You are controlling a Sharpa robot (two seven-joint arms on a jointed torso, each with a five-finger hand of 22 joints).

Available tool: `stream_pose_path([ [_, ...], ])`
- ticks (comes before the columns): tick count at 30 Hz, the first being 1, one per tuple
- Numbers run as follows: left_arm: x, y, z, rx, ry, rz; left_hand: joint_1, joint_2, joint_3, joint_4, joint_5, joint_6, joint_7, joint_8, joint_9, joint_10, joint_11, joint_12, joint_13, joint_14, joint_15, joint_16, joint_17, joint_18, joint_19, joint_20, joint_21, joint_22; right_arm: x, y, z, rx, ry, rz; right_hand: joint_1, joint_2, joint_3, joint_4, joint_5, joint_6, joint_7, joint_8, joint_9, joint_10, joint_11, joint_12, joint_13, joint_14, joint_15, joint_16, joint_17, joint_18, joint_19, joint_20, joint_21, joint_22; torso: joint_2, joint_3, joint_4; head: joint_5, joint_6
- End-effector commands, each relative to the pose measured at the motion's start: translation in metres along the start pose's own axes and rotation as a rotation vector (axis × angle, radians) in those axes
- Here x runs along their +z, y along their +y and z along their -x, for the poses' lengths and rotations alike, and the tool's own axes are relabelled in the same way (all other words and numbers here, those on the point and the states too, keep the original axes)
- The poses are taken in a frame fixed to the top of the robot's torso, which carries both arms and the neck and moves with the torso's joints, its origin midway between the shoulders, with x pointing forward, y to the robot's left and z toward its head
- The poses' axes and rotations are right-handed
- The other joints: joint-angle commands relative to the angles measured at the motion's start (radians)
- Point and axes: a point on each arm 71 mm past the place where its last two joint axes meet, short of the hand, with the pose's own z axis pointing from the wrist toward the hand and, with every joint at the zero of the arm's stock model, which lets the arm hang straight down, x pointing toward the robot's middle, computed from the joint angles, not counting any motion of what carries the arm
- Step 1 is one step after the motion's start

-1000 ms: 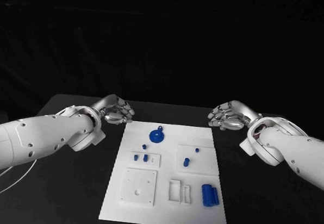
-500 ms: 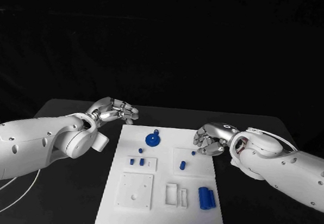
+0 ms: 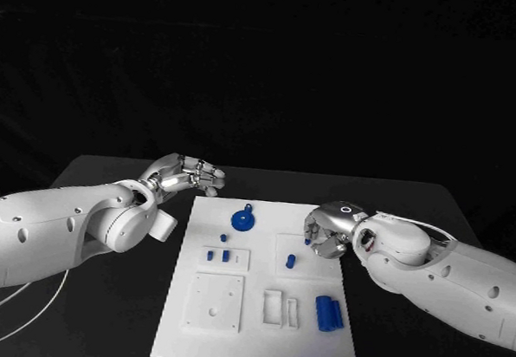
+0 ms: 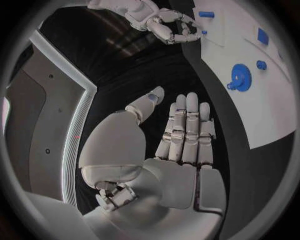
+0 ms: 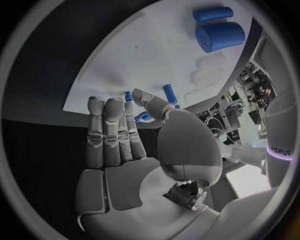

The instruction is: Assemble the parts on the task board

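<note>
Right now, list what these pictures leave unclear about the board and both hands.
- Head view: the right hand covers the white board's right edge; whether it touches a blue piece there cannot be told.
- Head view: the small blue pegs are too small to tell if seated.
- Left wrist view: the left hand blocks the table beneath; the blue gear is clear.

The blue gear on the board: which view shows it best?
The left wrist view: the blue gear is large there, teeth visible. The head view shows it small on the board. In the right wrist view I cannot pick it out.
</note>
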Motion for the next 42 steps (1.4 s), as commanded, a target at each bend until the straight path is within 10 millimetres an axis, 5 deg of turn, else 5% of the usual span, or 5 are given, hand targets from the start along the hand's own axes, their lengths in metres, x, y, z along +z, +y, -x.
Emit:
stream_pose_path([
  [1, 0.001, -0.003, -0.002, -0.024, 0.014, -0.018, -0.002, 0.010, -0.004, -0.003, 0.004, -0.005, 0.001, 0.003, 0.001, -0.003, 0.005, -0.005, -0.002, 0.002, 0.005, -0.007, 0.002, -0.004, 0.001, 0.007, -0.004, 0.002, 0.001, 0.001, -0.001, -0.066, -0.017, -0.017, -0.002, -0.017, 0.019, 0.007, -0.014, 0.009, 0.000, 0.000, -0.002, 0.015, 0.002, -0.013, -0.002, 0.004, -0.003, 0.004, 0.009, 0.063, 0.005, -0.004, 0.006, 0.007, 0.000, 0.0006, 0.0003, 0.002, -0.003],
  [22, 0.001, -0.002, -0.002, -0.027, 0.019, -0.006, -0.003, 0.009, -0.008, -0.003, 0.002, -0.009, 0.004, 0.002, 0.000, -0.008, 0.008, -0.010, -0.004, 0.003, 0.008, -0.025, 0.009, -0.002, 0.002, 0.009, -0.008, 0.004, 0.005, 0.008, -0.004, -0.063, 0.000, -0.009, -0.003, -0.019, 0.049, 0.030, -0.041, 0.019, -0.004, 0.004, -0.007, 0.046, -0.003, -0.035, -0.001, 0.009, -0.008, 0.005, 0.032, 0.063, 0.011, -0.007, 0.017, 0.022, 0.000, -0.0005, -0.0001, 0.004, -0.013],
  [42, 0.001, -0.002, -0.004, -0.031, 0.030, 0.003, -0.006, 0.007, -0.011, -0.002, -0.001, -0.014, 0.005, 0.001, -0.001, -0.011, 0.010, -0.013, -0.004, 0.004, 0.009, -0.036, 0.015, 0.000, 0.003, 0.011, -0.011, 0.006, 0.010, 0.014, -0.017, -0.112, 0.045, -0.018, 0.003, -0.010, 0.092, 0.052, -0.111, 0.052, -0.017, 0.018, -0.008, 0.098, -0.017, -0.045, 0.022, 0.013, -0.021, 0.018, 0.068, 0.063, 0.017, -0.010, 0.036, 0.047, 0.000, 0.0002, -0.0007, 0.003, -0.019],
])
